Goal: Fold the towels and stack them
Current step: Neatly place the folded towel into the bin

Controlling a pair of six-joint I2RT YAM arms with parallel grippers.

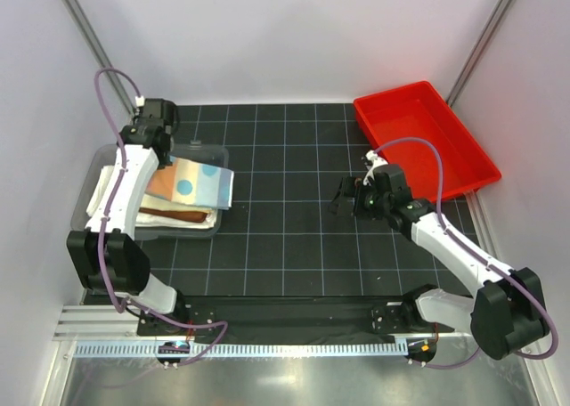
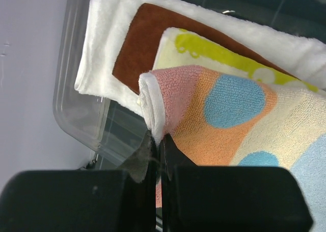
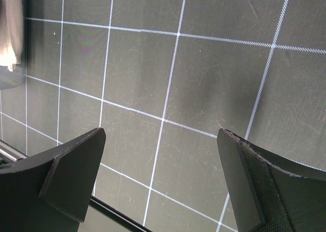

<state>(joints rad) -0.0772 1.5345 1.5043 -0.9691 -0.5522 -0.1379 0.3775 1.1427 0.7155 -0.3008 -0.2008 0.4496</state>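
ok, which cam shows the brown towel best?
Left wrist: the brown towel lies flat on the white towel, partly under the yellow towel. Top external shows only its thin edge beneath the pastel towel. Right wrist shows none of it.

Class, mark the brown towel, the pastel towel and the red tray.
brown towel (image 2: 136,49), left wrist view, exposed middle.
pastel towel (image 2: 234,100), left wrist view, blue spot.
red tray (image 1: 419,134), top view, bare floor.

Left pincer (image 2: 157,143) pinching pastel towel (image 2: 229,120) edge — stacked over yellow towel (image 2: 204,46), brown towel (image 2: 140,44), white towel (image 2: 104,49), clear bin (image 2: 76,115)
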